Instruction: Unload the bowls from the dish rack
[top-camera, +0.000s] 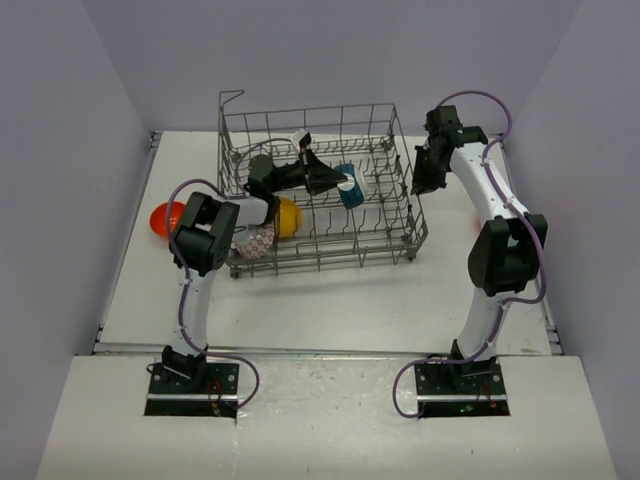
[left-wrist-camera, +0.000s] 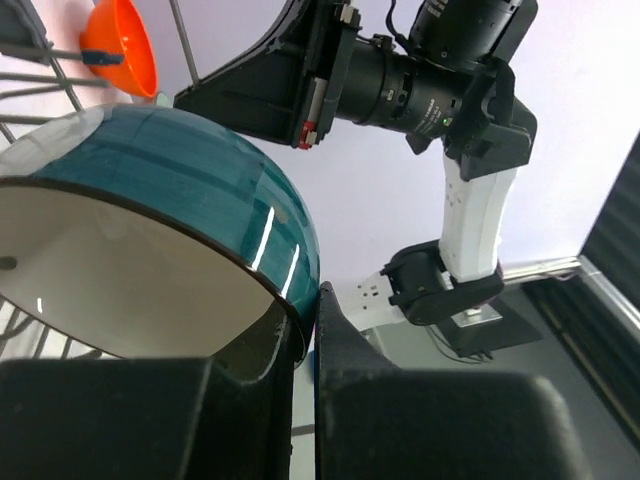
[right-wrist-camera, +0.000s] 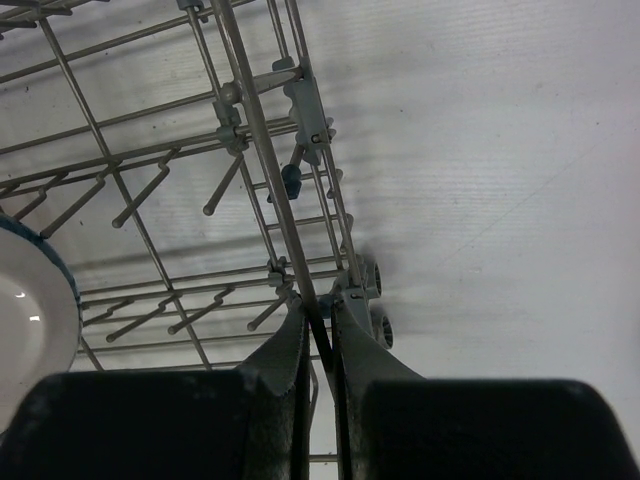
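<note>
Your widest open room is the bare strip of table (top-camera: 330, 305) between the dish rack (top-camera: 385, 225) and the near edge rail. The rack sits on the far half of the table, its back close to the far wall, with only a narrow margin of table behind it. On the left, an orange bowl (top-camera: 163, 218) lies on the table outside the rack, just beside the left arm's elbow (top-camera: 205, 232), and the table's left edge runs not far past it. On the right, the right arm (top-camera: 500, 250) stands between the rack and the table's right edge, taking up most of that side. Your left gripper (top-camera: 335, 182) reaches over the rack's left wall into the middle, above the upright tines. Its jaws are pressed onto the rim of the teal bowl (top-camera: 350, 187), one finger (left-wrist-camera: 150, 420) inside and one outside. That bowl is held tilted on edge, lifted off the rack's tines. It is glossy teal-blue with darker bands outside, plain white inside, and has a dark line along the rim (left-wrist-camera: 200, 245). Your right gripper (top-camera: 415, 185) is at the rack's right wall, jaws pinching the wall's top rail, and the teal bowl's white inside shows at the left edge of that wrist view. Two more bowls sit in the rack's left end. The yellow bowl (top-camera: 290, 217) is just beside the left forearm, and the white, red-patterned bowl (top-camera: 256, 241) is in the near left corner, partly hidden by the arm.
</note>
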